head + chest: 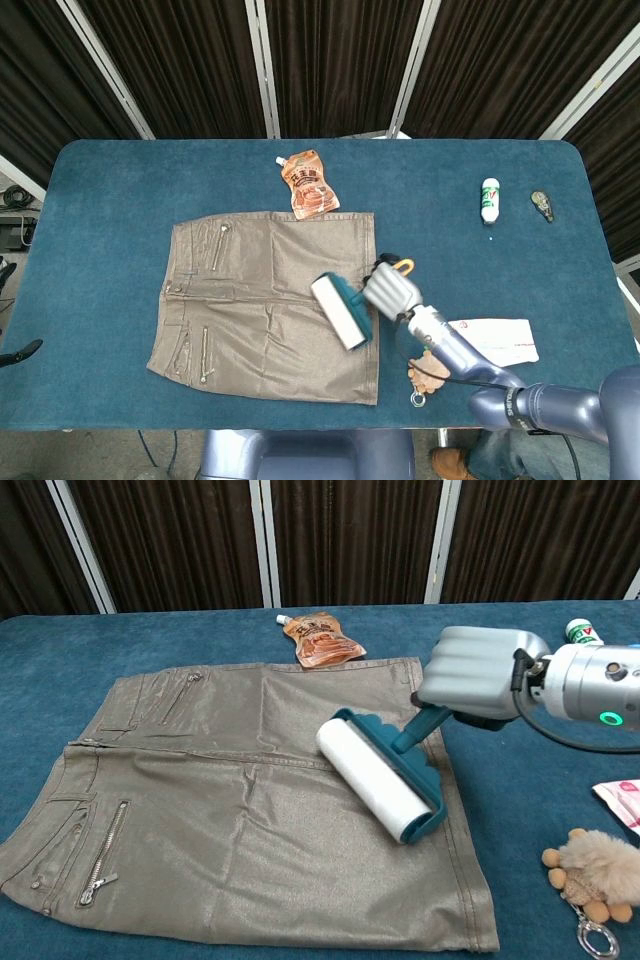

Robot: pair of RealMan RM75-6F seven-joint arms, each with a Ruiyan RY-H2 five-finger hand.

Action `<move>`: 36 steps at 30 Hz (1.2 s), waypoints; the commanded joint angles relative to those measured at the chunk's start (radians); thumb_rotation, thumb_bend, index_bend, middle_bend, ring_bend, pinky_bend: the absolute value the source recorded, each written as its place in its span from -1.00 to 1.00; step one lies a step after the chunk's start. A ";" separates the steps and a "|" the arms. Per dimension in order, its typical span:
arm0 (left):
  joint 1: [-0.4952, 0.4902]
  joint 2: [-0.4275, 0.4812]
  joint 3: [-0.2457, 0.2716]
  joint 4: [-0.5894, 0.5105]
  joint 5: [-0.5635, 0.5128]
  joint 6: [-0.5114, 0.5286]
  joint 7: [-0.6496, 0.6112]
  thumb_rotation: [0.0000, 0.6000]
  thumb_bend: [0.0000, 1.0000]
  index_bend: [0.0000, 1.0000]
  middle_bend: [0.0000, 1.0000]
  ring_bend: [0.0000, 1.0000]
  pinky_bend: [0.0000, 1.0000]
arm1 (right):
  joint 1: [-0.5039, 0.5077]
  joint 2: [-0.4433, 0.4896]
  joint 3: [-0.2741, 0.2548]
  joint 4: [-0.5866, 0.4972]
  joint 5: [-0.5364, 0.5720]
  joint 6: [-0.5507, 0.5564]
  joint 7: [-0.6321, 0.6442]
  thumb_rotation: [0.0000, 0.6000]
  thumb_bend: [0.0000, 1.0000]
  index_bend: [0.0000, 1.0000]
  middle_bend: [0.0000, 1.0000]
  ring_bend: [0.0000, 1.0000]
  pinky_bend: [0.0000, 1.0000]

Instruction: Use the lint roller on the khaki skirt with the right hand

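Note:
The khaki skirt (265, 295) (220, 810) lies flat on the blue table, waistband to the left. My right hand (391, 292) (480, 672) grips the teal handle of the lint roller (340, 311) (376, 786). The white roll rests on the skirt's right part, near the hem. The left hand shows only at the far left edge of the head view.
An orange pouch (309, 184) (320, 639) lies just beyond the skirt. A white bottle (489, 200) (585, 641) and a small dark item (542, 204) sit far right. A white packet (495, 340) and a furry keychain (430, 370) (598, 872) lie near the right arm.

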 commanded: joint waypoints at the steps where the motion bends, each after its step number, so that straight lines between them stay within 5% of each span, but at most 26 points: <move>1: 0.001 0.001 0.001 0.000 0.003 0.003 -0.003 1.00 -1.00 -1.00 -1.00 -1.00 -1.00 | 0.034 -0.047 0.011 -0.058 -0.006 -0.006 -0.057 1.00 0.66 -0.06 0.07 -0.09 -0.13; 19: 0.002 0.007 0.005 0.010 0.001 -0.003 -0.026 1.00 -1.00 -1.00 -1.00 -1.00 -1.00 | 0.132 -0.222 0.034 -0.127 0.143 0.038 -0.297 1.00 0.66 -0.06 0.07 -0.09 -0.13; 36: 0.001 0.004 0.009 -0.003 0.013 0.001 -0.010 1.00 -1.00 -1.00 -1.00 -1.00 -1.00 | 0.026 0.006 -0.103 -0.004 0.091 0.098 -0.139 1.00 0.66 -0.06 0.07 -0.09 -0.13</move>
